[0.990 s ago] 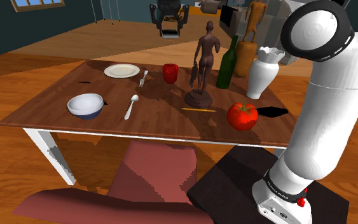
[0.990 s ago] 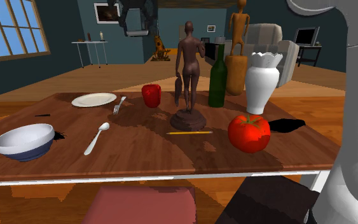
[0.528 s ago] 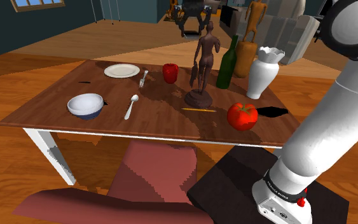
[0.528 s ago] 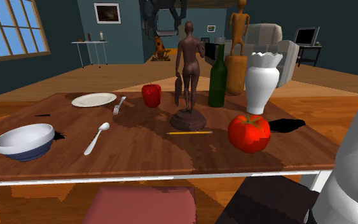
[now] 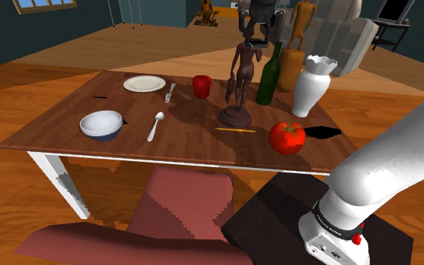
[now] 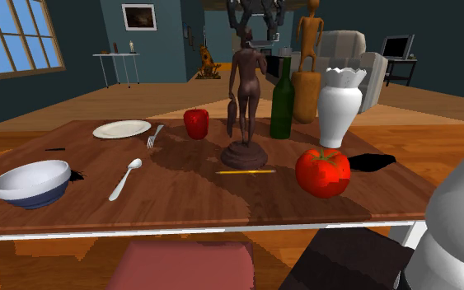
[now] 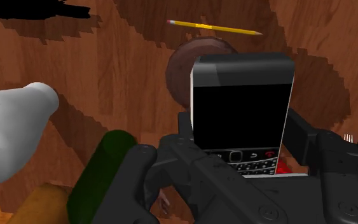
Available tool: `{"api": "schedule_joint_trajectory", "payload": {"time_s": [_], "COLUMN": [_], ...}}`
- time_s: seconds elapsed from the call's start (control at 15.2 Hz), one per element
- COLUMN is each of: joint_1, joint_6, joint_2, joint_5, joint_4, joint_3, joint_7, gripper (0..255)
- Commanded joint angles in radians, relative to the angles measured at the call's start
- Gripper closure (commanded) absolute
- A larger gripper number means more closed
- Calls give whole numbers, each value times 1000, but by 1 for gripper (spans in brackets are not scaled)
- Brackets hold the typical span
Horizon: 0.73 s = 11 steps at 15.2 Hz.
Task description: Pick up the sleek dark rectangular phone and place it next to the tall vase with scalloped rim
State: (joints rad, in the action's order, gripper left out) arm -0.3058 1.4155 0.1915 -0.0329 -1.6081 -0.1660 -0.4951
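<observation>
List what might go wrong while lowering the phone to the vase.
1. The end effector grips the phone only at its keypad end, so it might pivot or slip.
2. The tall figurine, green bottle and white vase stand crowded beneath; descending could topple one.
3. The tomato narrows the free spot near the vase.

On the wooden table we see a white bowl with a spoon near it, and a plate with a fork beside it. A dark figurine stands between a red fruit and a green bottle (a yellow pencil lies by its base) — a tomato sits near the pencil's eraser end.
</observation>
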Motion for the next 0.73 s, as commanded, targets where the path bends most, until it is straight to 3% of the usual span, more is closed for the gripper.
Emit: {"api": "schedule_joint_trajectory", "payload": {"time_s": [0.0, 0.66], "joint_1": [-17, -98], "joint_6": [-2, 14], "joint_2": [35, 166], "joint_5": [0, -39], "joint_4": [-31, -164], "joint_3": [29, 194], "joint_7": [48, 294], "gripper": [255, 255]}}
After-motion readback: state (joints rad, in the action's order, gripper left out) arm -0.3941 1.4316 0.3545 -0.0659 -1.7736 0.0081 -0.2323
